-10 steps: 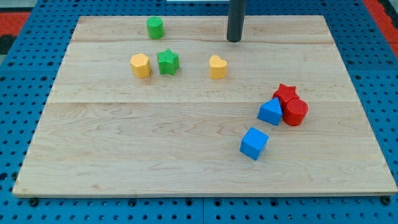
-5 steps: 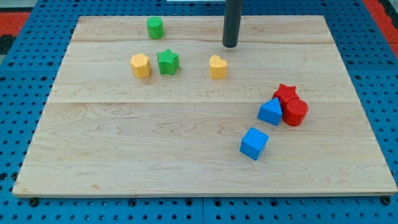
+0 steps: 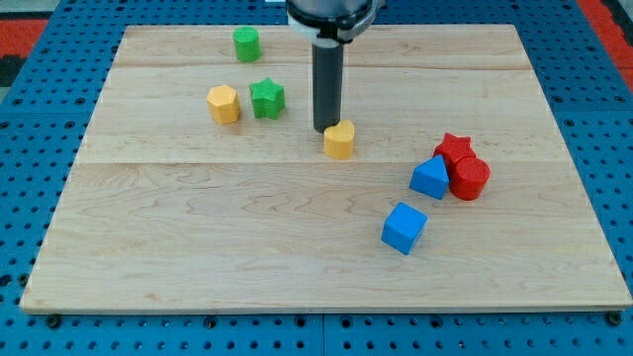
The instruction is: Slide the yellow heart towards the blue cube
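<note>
Our arm's upper part runs off the view's top, but we see the whole rod and my tip (image 3: 325,130), planted just at the upper-left shoulder of the yellow heart (image 3: 339,140), seemingly touching it. We carry no end effector that opens or closes, just this bare rod. The heart sits a little above the middle of the counter (image 3: 198,247), and the blue cube (image 3: 404,227) lies well apart from it, toward the counter's bottom-right, with bare wood between them. Near the right edge, a blue triangular block (image 3: 430,178) crowds against a red star (image 3: 454,148) and a red cylinder (image 3: 469,179); the star is partly hidden behind them. Toward the top-left corner sit a green cylinder (image 3: 246,44), a green star (image 3: 266,98) and a yellow hexagonal block (image 3: 224,104).
</note>
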`<state>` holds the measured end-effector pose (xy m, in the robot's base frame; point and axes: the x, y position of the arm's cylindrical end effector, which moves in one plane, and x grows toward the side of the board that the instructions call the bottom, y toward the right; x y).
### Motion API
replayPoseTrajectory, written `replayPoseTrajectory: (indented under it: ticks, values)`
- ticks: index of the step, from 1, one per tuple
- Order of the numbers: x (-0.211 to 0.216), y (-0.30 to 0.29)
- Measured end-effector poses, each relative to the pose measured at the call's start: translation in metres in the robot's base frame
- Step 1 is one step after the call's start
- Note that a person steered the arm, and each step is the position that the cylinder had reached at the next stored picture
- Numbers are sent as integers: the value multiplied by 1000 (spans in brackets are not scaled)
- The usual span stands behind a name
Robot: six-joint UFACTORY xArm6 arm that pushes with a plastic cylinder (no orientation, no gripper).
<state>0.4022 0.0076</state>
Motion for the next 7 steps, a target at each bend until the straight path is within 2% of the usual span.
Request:
replayPoseTrajectory:
  ticks: [1, 3, 4, 6, 7]
  values:
    - [29, 0]
    - [-14, -1]
    - [-13, 5]
    - [33, 20]
    - [34, 21]
